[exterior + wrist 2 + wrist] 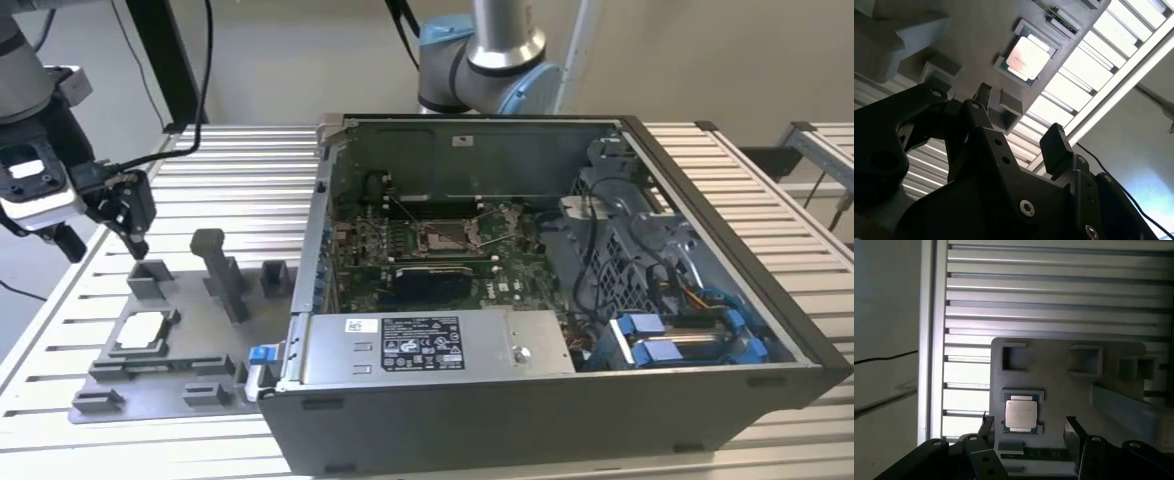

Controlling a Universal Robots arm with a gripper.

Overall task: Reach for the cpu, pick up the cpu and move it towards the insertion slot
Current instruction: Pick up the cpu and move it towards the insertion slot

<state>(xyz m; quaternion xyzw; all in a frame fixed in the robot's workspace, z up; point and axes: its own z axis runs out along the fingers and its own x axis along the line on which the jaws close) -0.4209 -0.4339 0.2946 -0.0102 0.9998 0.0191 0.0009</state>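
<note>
Fingers: the gripper (1029, 426) hangs above the grey fixture (1064, 395) with its fingers (1072, 427) spread wide and nothing between them, not touching the chip.
Cpu: the cpu (1021, 414) lies flat, pale face up, in a shallow recess of the fixture. In the first wrist view it sits in line with the gap between the fingers.
Handling: it looks light, thin and stiff. The smooth top is likely slippery and the underside is probably delicate, so a gentle pinch suits it.
Hold: the two opposite side edges are the place to grip. Raised lips hug two sides, and the sides facing the fingers look open.
Near edges: a tall post (214, 265) and low blocks stand near the recess on the same fixture.
Table: the slatted table (227, 165) surrounds the fixture.
Case: the open computer case (534, 420) stands just beside the fixture, on the exterior view's right, with high walls.
Insertion slot: the insertion slot (445, 236) sits deep inside on the green board, well apart from the cpu, with cables nearby.
</note>
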